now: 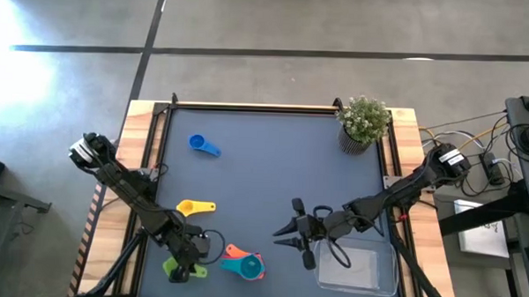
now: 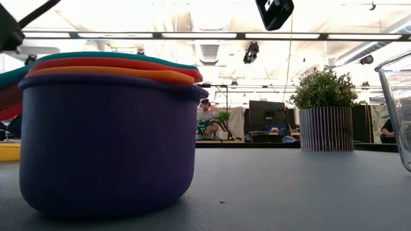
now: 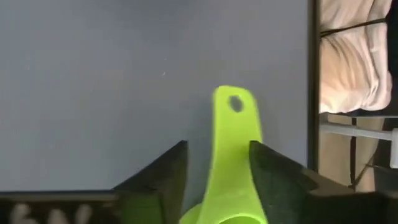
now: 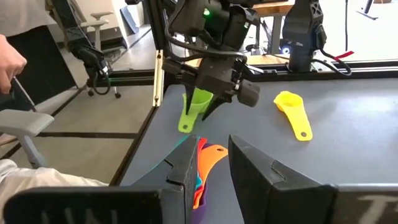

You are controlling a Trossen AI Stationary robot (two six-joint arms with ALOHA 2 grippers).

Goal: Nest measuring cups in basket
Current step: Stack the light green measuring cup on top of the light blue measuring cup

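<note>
While the green measuring cup (image 3: 233, 155) is being straddled at its handle by the left gripper (image 1: 183, 267), with a finger on each side near the table's front left edge, the right gripper (image 1: 283, 234) is being held just beside the clear basket (image 1: 379, 278), its jaws slightly parted around nothing. A nested stack of cups (image 1: 245, 263), teal uppermost, is being left between the grippers. A yellow cup (image 1: 194, 207) and a blue cup (image 1: 203, 145) are lying apart on the dark mat.
</note>
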